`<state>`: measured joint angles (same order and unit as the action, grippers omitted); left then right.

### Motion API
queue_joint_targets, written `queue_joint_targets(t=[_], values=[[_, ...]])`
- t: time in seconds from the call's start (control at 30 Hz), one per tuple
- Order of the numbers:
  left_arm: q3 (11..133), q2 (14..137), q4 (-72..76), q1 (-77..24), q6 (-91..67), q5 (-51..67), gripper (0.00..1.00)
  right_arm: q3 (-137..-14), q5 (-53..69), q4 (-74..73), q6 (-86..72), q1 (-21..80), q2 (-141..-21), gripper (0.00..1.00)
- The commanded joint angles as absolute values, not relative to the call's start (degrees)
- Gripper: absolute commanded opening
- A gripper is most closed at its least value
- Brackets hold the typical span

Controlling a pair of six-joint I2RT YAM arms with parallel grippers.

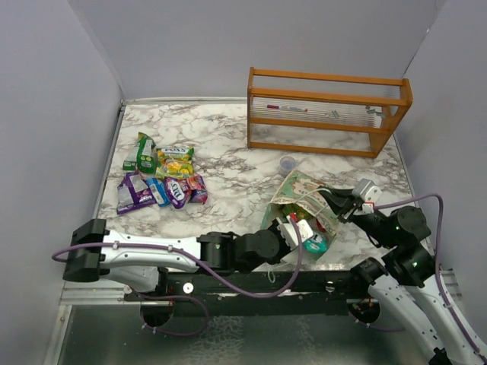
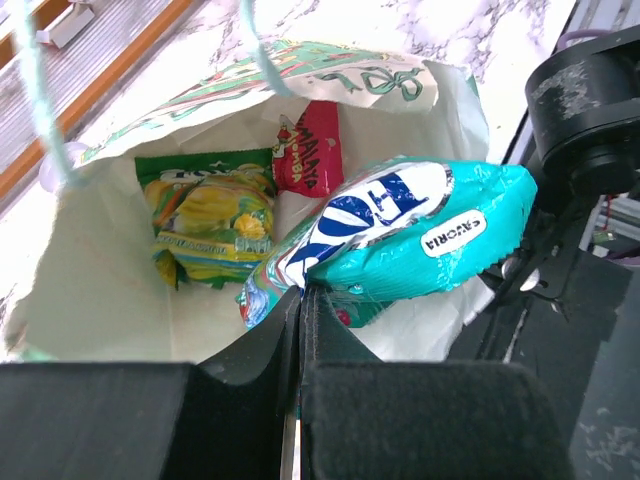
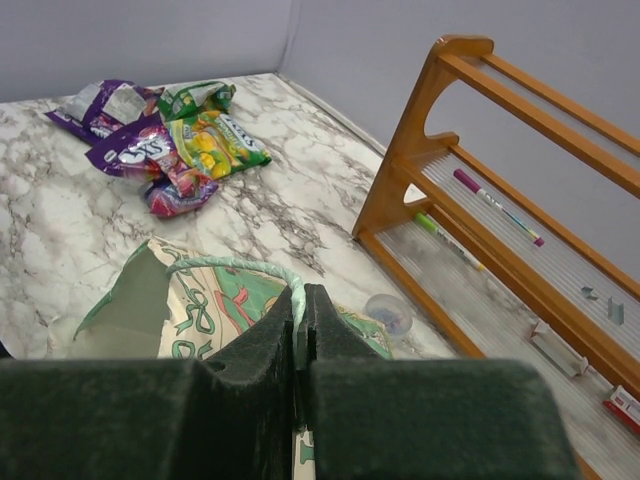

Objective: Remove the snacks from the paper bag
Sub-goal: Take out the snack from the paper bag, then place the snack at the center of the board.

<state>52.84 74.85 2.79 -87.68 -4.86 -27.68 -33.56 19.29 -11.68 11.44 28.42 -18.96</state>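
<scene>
Left wrist shows jaws pinching teal packet (image 2: 400,235).

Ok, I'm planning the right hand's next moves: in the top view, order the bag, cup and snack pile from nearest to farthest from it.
1. Bag: its handle is in the right hand.
2. Cup: just behind the bag.
3. Snack pile: far left.

Lab cell: grey walls (image 1: 190,46), marble tabletop (image 1: 228,152)
</scene>
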Motion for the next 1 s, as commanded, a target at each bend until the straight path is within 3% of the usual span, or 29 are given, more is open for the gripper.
queue_joint_targets(t=[0.0, 0.27, 0.5, 0.67, 0.83, 0.97], values=[[54.1, 67.1, -2.0, -88.2, -8.9, -27.3, 0.0, -33.1, 18.1, -9.8, 12.0, 28.5, -17.8, 0.02], [56.8, 55.7, -13.4, -88.2, -13.4, -24.6, 0.0, -32.7, 18.6, -9.4, 12.0, 28.5, -17.4, 0.02], [69.1, 53.3, -39.9, -88.2, -19.6, -29.5, 0.0, -32.5, 18.6, -9.1, 12.0, 28.5, -16.6, 0.02], [71.4, 47.1, -49.1, -88.2, -22.0, -30.6, 0.0, -32.3, 18.7, -8.9, 12.0, 28.5, -16.2, 0.02], [72.1, 39.7, -57.8, -88.2, -33.0, -44.8, 0.0, -32.2, 18.7, -8.8, 11.9, 28.5, -16.1, 0.02], [68.0, 42.1, -65.7, -88.2, -49.0, -53.3, 0.0, -32.2, 18.8, -8.7, 11.9, 28.5, -16.3, 0.02]])
